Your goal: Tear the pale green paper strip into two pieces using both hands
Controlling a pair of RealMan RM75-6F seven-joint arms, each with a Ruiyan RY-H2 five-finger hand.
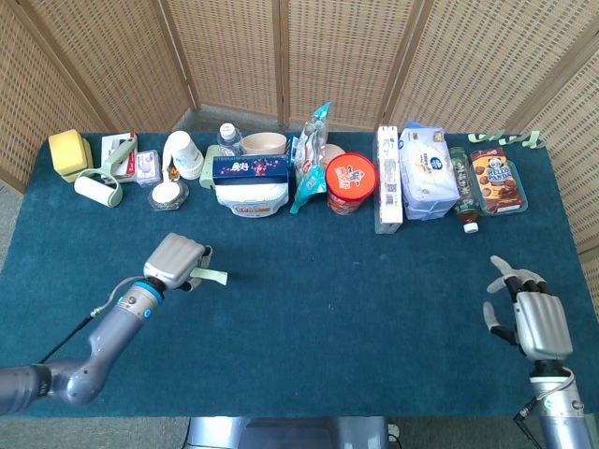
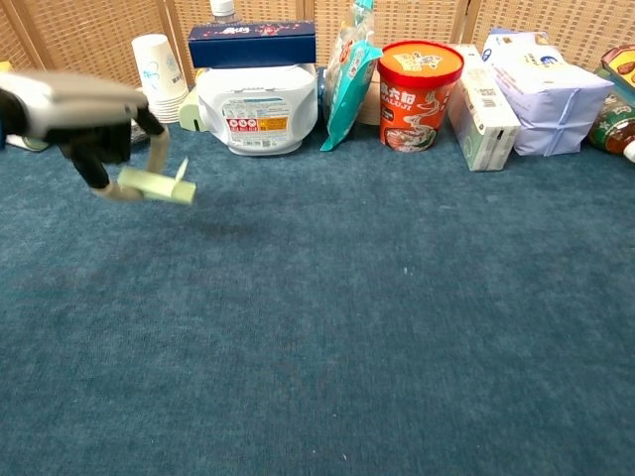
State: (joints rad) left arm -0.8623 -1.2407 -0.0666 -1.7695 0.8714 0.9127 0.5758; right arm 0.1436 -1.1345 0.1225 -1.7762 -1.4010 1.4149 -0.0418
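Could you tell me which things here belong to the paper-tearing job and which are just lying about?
Belong to the job:
pale green paper strip, held off the cloth by the left hand
right hand, open, near the table's right edge

Just lying about:
red noodle cup
paper cups
white tub
teal snack bag
lint roller

Tabletop [image 1: 374, 299]: matt, napped blue cloth. Paper strip [image 2: 157, 185]: thin matt pale green paper. My left hand [image 1: 175, 261]: smooth grey shell. Screen [image 1: 337, 56]: woven wicker, wooden frames.
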